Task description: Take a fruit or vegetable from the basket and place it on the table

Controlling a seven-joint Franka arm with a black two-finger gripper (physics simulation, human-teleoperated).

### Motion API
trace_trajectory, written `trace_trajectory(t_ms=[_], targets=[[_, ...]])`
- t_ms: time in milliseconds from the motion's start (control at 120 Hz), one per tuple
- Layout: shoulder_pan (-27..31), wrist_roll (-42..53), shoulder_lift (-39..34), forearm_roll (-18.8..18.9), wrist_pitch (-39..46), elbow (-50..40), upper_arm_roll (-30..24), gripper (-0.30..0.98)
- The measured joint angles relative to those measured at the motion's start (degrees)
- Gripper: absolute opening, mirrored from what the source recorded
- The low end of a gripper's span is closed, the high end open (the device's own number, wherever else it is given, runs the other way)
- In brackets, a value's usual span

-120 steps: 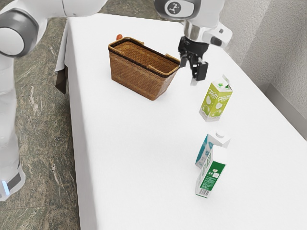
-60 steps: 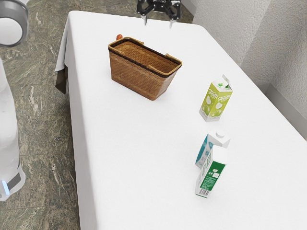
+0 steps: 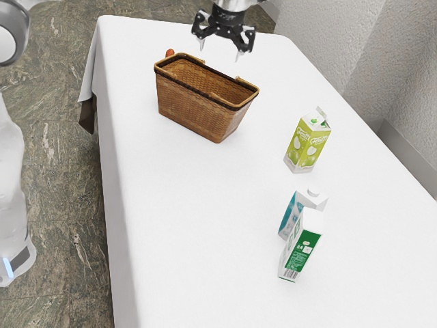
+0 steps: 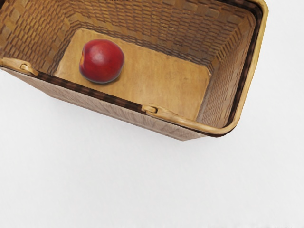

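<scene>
White tablecloth (image 3: 198, 205): bore 1 wicker basket (image 3: 194, 109).
Gripper (image 3: 220, 52): had just shifted toward the basket, to its 1 o'clock in the exterior view; fingers (image 3: 245, 42) spread, empty.
Red apple (image 4: 101, 61): lay on the basket floor (image 4: 147, 80).
Basket rim (image 4: 262, 33): lay nearer, so lowering seemed next.

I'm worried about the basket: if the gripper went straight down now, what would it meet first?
Whether the gripper clears the basket on the way down is unclear, so what it would meet first is too.
</scene>
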Motion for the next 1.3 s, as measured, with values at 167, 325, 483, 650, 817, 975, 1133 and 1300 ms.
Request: trace_trajectory(t_ms=[167, 325, 483, 650, 817, 975, 1133, 1300], targets=[[-1.26, 7.11, -3.75, 6.79, -4.58, 0.75, 0.08, 0.69], [-1.98, 16.55, -4.18, 10.85, -7.46, 1.91, 0.18, 0.69], [-1.30, 25.73, 1.65, 13.82, -6.37, 5.77, 0.32, 0.69], [0.91, 33.27, 5.95, 12.25, -3.03, 5.05, 1.10, 0.69], [4.03, 38.93, 5.45, 8.63, 0.71, 0.66, 1.65, 0.69], [6.86, 42.97, 5.30, 7.15, 2.91, -0.61, 2.73, 0.69], [9.18, 46.02, 8.42, 5.65, 5.31, -0.27, 3.14, 0.69], [11.39, 48.49, 12.05, 1.48, 8.96, -0.37, 3.14, 0.69]])
